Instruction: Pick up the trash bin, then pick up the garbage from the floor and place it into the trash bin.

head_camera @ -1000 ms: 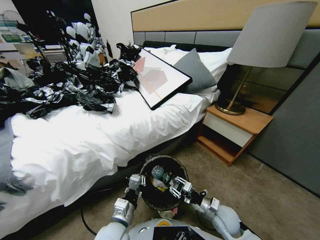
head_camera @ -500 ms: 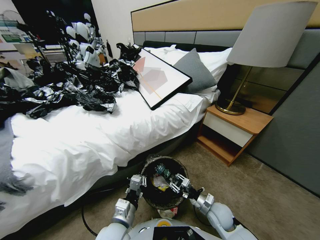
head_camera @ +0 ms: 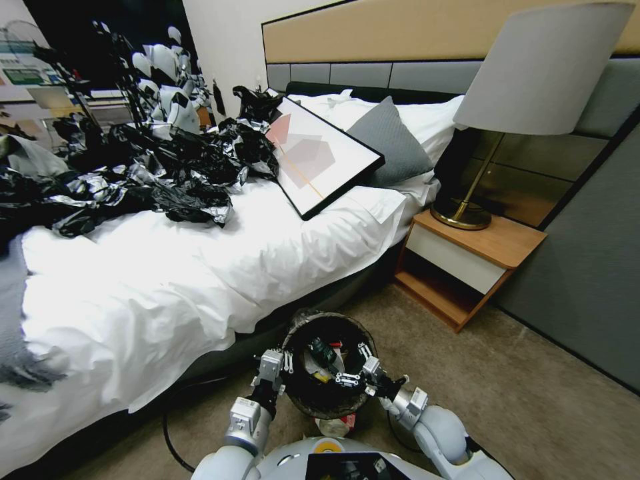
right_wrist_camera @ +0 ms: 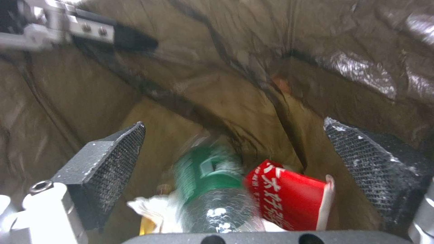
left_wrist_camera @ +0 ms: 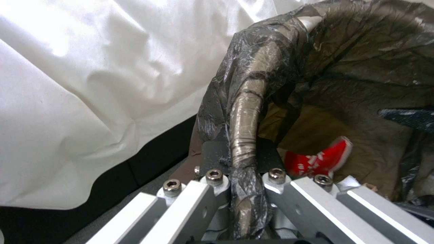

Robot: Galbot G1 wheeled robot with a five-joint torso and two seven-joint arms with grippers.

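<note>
The trash bin (head_camera: 303, 399), with a black bag over its rim, hangs just above the carpet in front of me. My left gripper (head_camera: 279, 368) is shut on the bin's rim (left_wrist_camera: 246, 101), one finger inside and one outside. Over the bin's mouth, my right gripper (head_camera: 352, 365) is open and holds nothing. Between its spread pads (right_wrist_camera: 108, 166) a clear green-labelled bottle (right_wrist_camera: 210, 189) lies loose in the bin, beside a red-and-white wrapper (right_wrist_camera: 289, 196) and white scraps. The bottle (head_camera: 322, 352) also shows from above. Another red-and-white wrapper (head_camera: 339, 424) lies on the floor under the bin.
The bed (head_camera: 200, 280) with white sheets stands close on the left, with a heap of black-and-silver bags (head_camera: 153, 167) and a framed picture (head_camera: 320, 160) on it. A wooden nightstand (head_camera: 473, 260) with a lamp (head_camera: 533, 87) is to the right. Open carpet (head_camera: 533, 400) lies right of me.
My right gripper has opened and let go of the bottle, which has dropped deeper into the bin. The left gripper and the bin have stayed put.
</note>
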